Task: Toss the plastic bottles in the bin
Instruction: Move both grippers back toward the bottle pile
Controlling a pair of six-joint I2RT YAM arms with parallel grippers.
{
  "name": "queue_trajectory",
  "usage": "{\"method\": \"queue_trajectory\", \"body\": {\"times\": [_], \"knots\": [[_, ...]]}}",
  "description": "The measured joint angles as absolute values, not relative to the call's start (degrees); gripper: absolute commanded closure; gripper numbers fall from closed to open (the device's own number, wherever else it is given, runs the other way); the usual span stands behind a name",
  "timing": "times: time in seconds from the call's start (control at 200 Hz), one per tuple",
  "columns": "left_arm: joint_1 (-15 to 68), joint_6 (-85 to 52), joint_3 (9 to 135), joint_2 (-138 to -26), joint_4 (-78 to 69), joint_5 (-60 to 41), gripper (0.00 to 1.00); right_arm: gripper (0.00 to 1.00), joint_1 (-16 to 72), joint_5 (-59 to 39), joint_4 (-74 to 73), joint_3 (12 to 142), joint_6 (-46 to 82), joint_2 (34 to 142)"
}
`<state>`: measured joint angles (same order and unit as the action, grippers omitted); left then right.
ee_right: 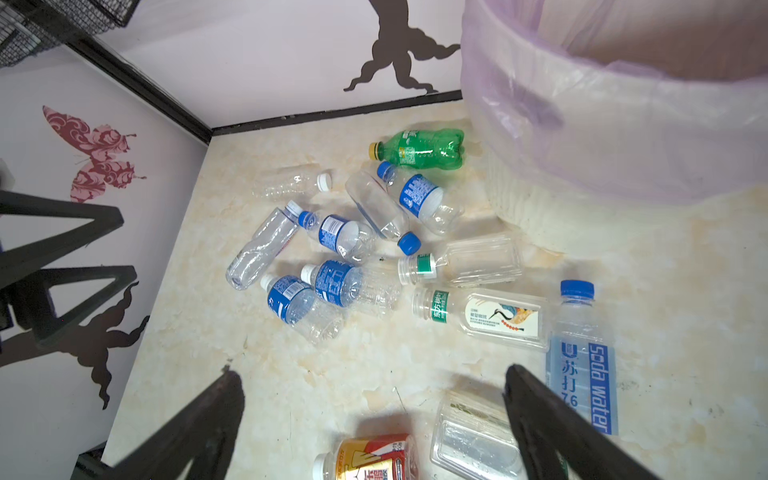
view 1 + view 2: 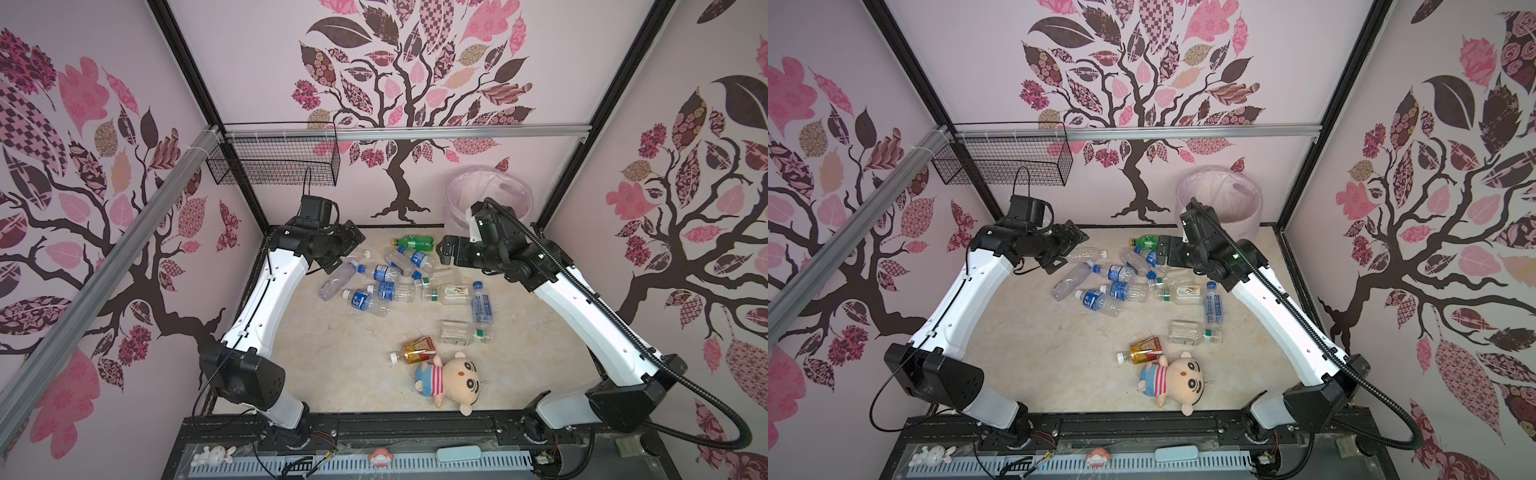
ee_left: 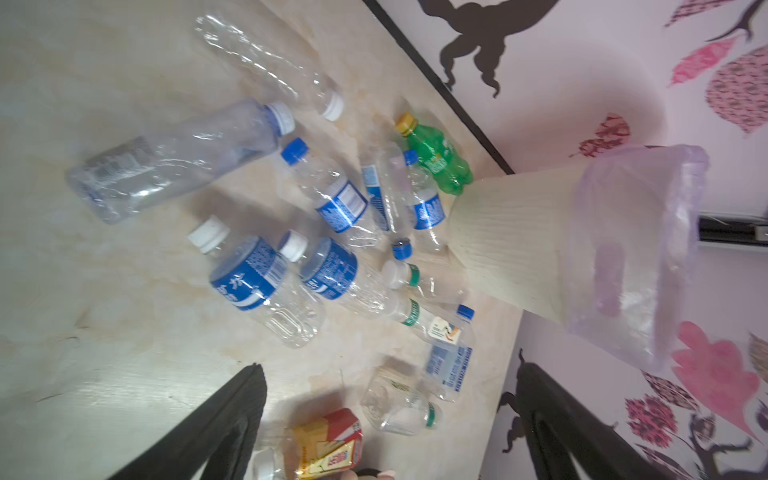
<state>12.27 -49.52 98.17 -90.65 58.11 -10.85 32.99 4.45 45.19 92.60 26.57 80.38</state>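
Hovering, left pincer (image 3: 390, 374) and right pincer (image 1: 374, 372) spread, empty; next needs closing on one mid-frame clear blue-labelled plastic bottle (image 2: 388, 291).

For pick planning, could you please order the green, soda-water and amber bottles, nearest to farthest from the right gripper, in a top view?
1. green bottle: back, beside right gripper.
2. soda-water bottle: middle right.
3. amber bottle: front.
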Motion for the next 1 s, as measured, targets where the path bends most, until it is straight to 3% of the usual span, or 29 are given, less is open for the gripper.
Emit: {"method": "queue_trajectory", "body": {"times": [0.275, 0.54, 1.0], "knots": [[7.53, -42.94, 95.68, -94.28, 61.17, -2.07, 0.03, 0.00, 37.39, 3.51, 40.58, 83.57, 21.78, 75.61], [5.87, -38.61, 94.67, -100.03, 60.38, -0.25, 0.03, 0.00, 44.97, 3.31, 36.07, 82.11, 18.02, 75.88], [5.56, -27.09, 94.70, -105.75, 59.22, 2.55, 0.03, 0.00, 45.52, 1.45, 33.41, 82.52, 15.84, 84.86]]}}
